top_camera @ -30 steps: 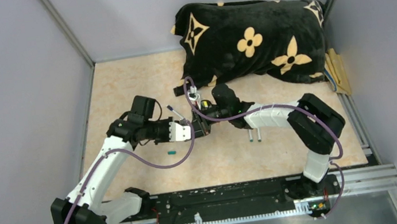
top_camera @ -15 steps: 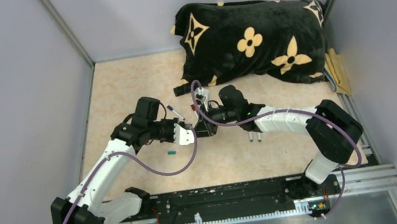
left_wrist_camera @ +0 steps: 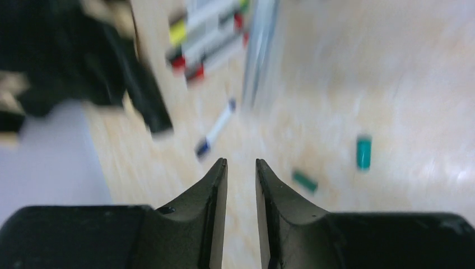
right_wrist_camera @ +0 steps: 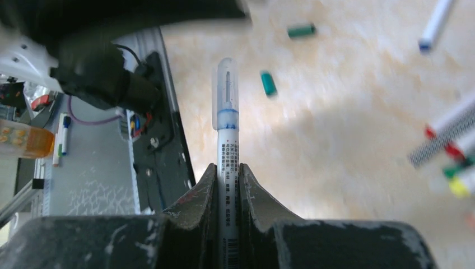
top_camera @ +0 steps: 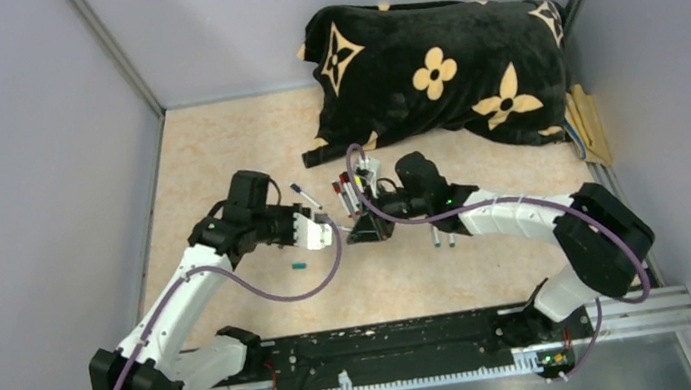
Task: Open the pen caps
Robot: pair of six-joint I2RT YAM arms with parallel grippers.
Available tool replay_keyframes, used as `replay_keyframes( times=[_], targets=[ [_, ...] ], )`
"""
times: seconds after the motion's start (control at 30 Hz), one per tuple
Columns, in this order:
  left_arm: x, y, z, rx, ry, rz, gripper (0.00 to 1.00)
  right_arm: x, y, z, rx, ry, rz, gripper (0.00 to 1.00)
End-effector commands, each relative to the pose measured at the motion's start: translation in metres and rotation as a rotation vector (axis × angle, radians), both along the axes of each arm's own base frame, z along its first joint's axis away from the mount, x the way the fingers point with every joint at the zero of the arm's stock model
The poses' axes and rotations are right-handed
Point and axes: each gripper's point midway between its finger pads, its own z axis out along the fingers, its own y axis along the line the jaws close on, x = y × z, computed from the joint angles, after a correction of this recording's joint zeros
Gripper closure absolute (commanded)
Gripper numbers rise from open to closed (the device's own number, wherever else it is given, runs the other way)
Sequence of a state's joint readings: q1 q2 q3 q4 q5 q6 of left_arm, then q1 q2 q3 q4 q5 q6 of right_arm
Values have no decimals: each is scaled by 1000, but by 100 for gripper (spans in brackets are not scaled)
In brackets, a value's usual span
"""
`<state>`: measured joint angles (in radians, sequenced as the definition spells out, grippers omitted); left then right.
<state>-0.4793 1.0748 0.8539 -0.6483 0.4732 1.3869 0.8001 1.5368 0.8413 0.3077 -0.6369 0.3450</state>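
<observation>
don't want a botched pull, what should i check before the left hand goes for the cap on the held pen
1. Right hand shut on the thin white-barrelled pen: ok.
2. Translucent plastic cap with a blue band on the pen, sticking out past the fingers: ok.
3. Left hand empty: ok, and its jaws are opening, probably wide enough for the cap already.
4. Left hand lined up with that cap: cannot tell. The left wrist view is blurred and shows the cap only unclearly.
5. Loose teal cap and loose green cap lying on the beige table, away from the held pen: ok.
</observation>
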Motion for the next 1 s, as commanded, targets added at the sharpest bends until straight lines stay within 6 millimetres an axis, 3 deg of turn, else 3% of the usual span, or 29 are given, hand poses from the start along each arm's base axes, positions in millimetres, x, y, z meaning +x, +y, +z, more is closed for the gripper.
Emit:
replay_keyframes(
  times=[0.0, 0.2, 0.3, 0.43, 0.47, 0.5, 0.57, 0.67, 0.8, 0.97],
  targets=[
    [21, 106, -26, 359, -44, 328, 68, -19, -48, -31, -144, 145, -25, 100],
    [32, 119, -21, 348, -31, 368, 67, -22, -50, -31, -141, 148, -26, 100],
    [32, 113, -15, 296, 7, 377, 66, -21, -49, -28, -125, 148, -31, 100],
    [9, 73, 1, 102, 130, 274, 39, -15, -36, -14, -70, 155, -24, 100],
    [2, 63, 7, 56, 155, 239, 31, -13, -30, -8, -43, 160, -8, 100],
    [-6, 52, 14, 5, 176, 204, 15, -11, -24, -3, -21, 167, 4, 100],
    [-18, 35, 25, -82, 203, 151, 2, -8, -12, 5, 13, 183, 25, 100],
    [-28, 20, 32, -143, 229, 96, 1, -7, 7, 19, 46, 181, 69, 100],
    [-34, 14, 26, -134, 285, 59, 1, -9, 26, 30, 71, 186, 123, 100],
    [-45, 6, 27, -103, 317, 6, 13, -3, 39, 43, 114, 192, 149, 100]
  ],
)
